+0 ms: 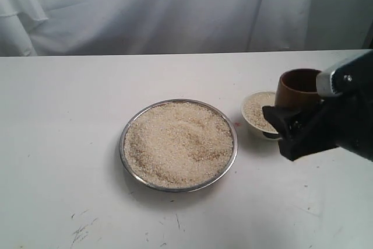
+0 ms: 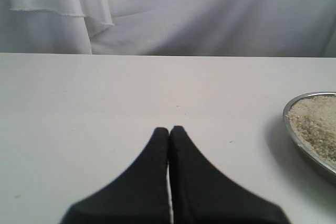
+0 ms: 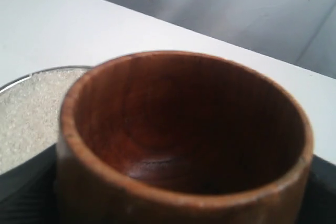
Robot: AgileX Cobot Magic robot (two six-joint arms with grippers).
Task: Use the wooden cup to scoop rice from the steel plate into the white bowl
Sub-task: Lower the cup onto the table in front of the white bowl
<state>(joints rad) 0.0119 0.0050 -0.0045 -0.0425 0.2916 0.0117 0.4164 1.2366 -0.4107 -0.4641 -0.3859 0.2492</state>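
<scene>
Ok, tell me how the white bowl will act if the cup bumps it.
The white bowl looks small and glazed on a smooth table, so it would probably slide rather than tip. The rice in it likely adds steadying weight. It seems rigid ceramic; a hard knock from the wooden cup might chip it.

You see pale beige rice (image 1: pixel 178 143) on the silver steel plate (image 1: pixel 122 147); at its 3 o'clock, the white bowl (image 1: pixel 250 123) is off-white. The wooden cup (image 1: pixel 291 91) shows reddish-brown grain, the table (image 1: pixel 58 115) white, the left end effector (image 2: pixel 169 130) black.

One plate (image 1: pixel 122 144), one bowl (image 1: pixel 252 127), one cup (image 1: pixel 294 89)
</scene>
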